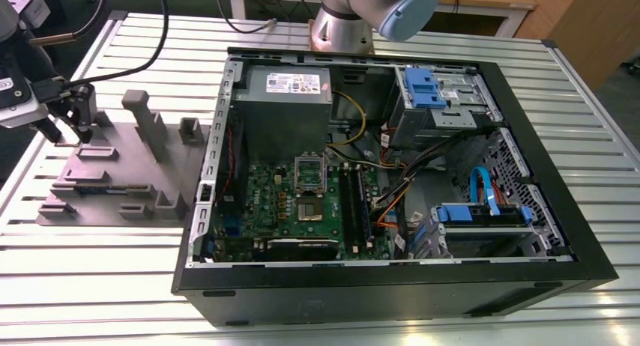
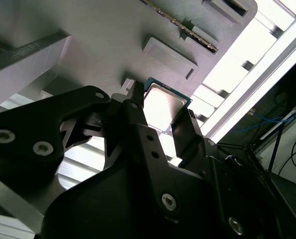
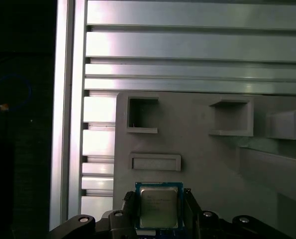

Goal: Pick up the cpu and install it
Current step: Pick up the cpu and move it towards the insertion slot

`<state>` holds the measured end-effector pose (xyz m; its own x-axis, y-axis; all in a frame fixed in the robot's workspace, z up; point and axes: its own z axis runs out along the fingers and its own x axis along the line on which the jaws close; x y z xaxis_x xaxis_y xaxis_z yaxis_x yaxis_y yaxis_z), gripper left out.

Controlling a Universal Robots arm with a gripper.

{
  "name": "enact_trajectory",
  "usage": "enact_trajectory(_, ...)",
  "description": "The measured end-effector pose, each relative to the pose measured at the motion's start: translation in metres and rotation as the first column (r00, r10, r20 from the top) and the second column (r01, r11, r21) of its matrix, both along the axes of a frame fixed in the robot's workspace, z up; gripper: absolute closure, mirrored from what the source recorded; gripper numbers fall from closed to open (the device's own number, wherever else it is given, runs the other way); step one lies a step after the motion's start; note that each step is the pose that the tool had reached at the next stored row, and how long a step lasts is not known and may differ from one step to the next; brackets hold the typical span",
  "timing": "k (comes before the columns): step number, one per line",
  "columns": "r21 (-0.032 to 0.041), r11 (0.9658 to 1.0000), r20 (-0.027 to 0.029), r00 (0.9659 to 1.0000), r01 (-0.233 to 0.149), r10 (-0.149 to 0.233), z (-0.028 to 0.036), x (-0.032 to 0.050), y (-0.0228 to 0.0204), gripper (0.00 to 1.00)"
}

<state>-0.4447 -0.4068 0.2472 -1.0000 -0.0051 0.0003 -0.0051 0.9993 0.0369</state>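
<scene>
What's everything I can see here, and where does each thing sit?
table: one, silver, slatted, under everything
case: one, black, open, mid-table
board: one, green, inside case
socket: one, shiny frame, on board
power box: one, grey, inside case
brackets: two, blue, inside case, the exterior view's right
holder: one, grey, on table, the exterior view's left
cpu: one, silver-grey, in gripper
arm: one, silver and blue, base behind case
gripper: one, black, over holder, shut on cpu

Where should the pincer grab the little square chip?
By two opposite side edges of the cpu, with the pincer pointing straight down. It is thin and is already held flat above the grey holder, so only its edges offer a grip. The pincer hangs right there.
</scene>
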Motion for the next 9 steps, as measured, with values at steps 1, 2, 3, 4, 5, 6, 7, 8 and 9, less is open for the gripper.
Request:
enact_trajectory(1,0.0000,1.0000,0.0000,1.0000,0.000,0.000,0.0001,0.0000,0.0000,0.53)
enact_trajectory(2,0.0000,1.0000,0.0000,1.0000,0.000,0.000,0.0001,0.0000,0.0000,0.53)
enact_trajectory(3,0.0000,1.0000,-0.0001,1.0000,0.000,0.000,0.0002,0.0000,0.0000,0.53)
enact_trajectory(4,0.0000,1.0000,0.0000,1.0000,0.000,0.000,0.0002,0.0000,0.0000,0.53)
enact_trajectory(5,0.0000,1.0000,0.0000,1.0000,0.000,0.000,0.0002,0.0000,0.0000,0.53)
enact_trajectory(6,0.0000,1.0000,0.0000,1.0000,0.000,0.000,0.0003,0.0000,0.0000,0.53)
enact_trajectory(7,0.0000,1.0000,0.0000,1.0000,0.000,0.000,0.0004,0.0000,0.0000,0.53)
enact_trajectory(8,0.0000,1.0000,-0.0001,1.0000,0.000,0.000,0.0005,0.0000,0.0000,0.53)
enact_trajectory(9,0.0000,1.0000,-0.0001,1.0000,0.000,0.000,0.0006,0.0000,0.0000,0.53)
